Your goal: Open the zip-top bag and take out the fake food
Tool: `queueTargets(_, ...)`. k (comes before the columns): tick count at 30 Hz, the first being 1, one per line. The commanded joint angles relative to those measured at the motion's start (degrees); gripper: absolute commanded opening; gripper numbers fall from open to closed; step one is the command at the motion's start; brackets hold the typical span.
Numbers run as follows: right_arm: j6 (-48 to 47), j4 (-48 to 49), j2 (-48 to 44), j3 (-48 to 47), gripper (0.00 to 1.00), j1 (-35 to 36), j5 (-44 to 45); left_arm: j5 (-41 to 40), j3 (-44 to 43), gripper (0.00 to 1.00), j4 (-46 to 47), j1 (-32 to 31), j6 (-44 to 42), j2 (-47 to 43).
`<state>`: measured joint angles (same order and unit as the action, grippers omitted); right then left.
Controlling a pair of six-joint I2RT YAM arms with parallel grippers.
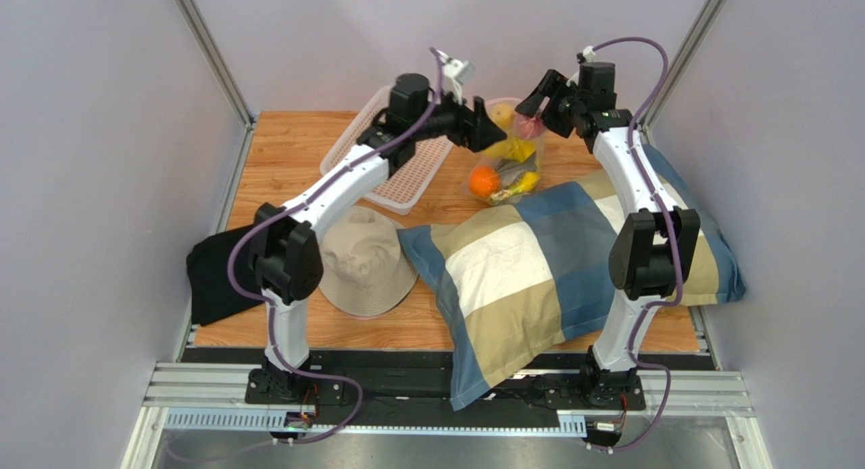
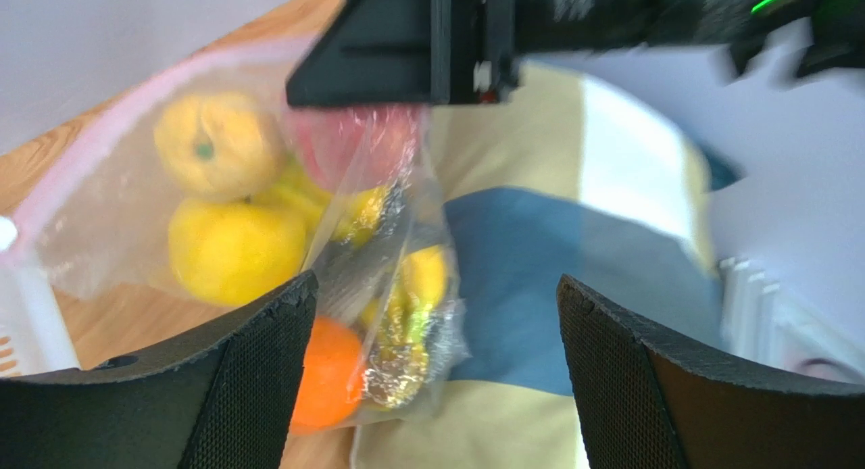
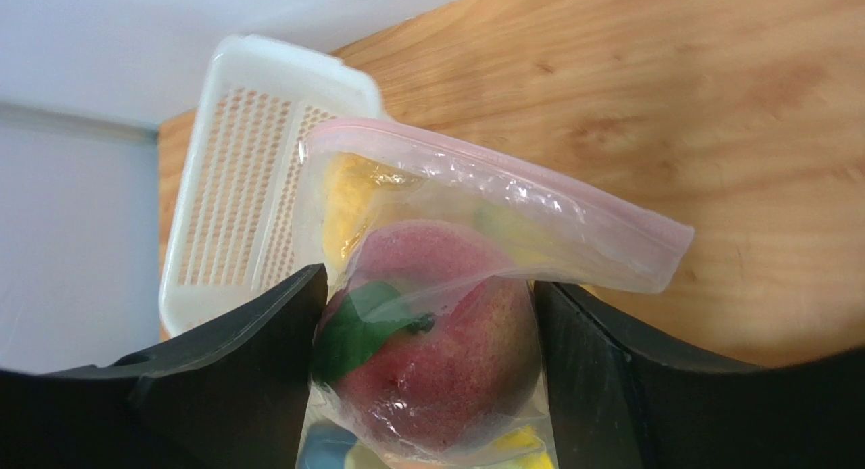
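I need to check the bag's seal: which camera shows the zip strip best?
Right wrist: the pink zip strip crosses the frame sharp and close atop the zip-top bag. Left wrist shows it blurred; top external, too small to tell.

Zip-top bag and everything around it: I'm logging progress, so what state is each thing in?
zip-top bag: zip looks sealed.
fake food: inside the bag.
left gripper: open, at the bag.
right gripper: shut on the zip-top bag at the pink fruit.
mesh basket: upright.
hat: brim down.

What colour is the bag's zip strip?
Pale pink; the zip strip of the zip-top bag shows best in the right wrist view.
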<state>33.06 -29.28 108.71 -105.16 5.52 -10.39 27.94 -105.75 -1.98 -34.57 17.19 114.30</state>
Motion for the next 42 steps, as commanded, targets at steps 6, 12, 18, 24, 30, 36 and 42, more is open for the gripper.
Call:
queueTargets(6,-12.84,27.25,2.3,4.36,0.0,-6.91,-38.02,12.31,-2.42,0.9,-3.42,12.94,18.58,-1.9)
queueTargets(12,-10.49,28.39,4.4,1.55,0.0,-8.94,-45.05,17.75,-9.3,0.88,3.35,14.17,18.06,6.89)
queueTargets(18,-9.77,26.82,6.25,-1.88,0.0,-9.91,-49.8,25.4,-9.37,0.88,13.05,16.9,17.54,12.51)
queueTargets(24,-10.38,26.2,6.87,-1.8,0.0,-10.18,-52.0,28.47,-15.0,0.89,12.68,17.25,18.56,18.58)
queueTargets(30,-9.77,25.76,7.31,-2.06,0.0,-10.18,-50.7,32.69,-10.53,0.58,29.64,17.08,30.49,19.55)
queueTargets(36,-7.48,25.32,7.93,-3.38,0.0,-10.18,-48.5,39.02,-11.41,0.6,34.92,16.02,36.05,20.53)
queueTargets(42,-6.52,26.64,7.4,-3.2,0.01,-10.18,-47.88,41.05,-12.72,0.55,32.13,14.88,35.28,21.93)
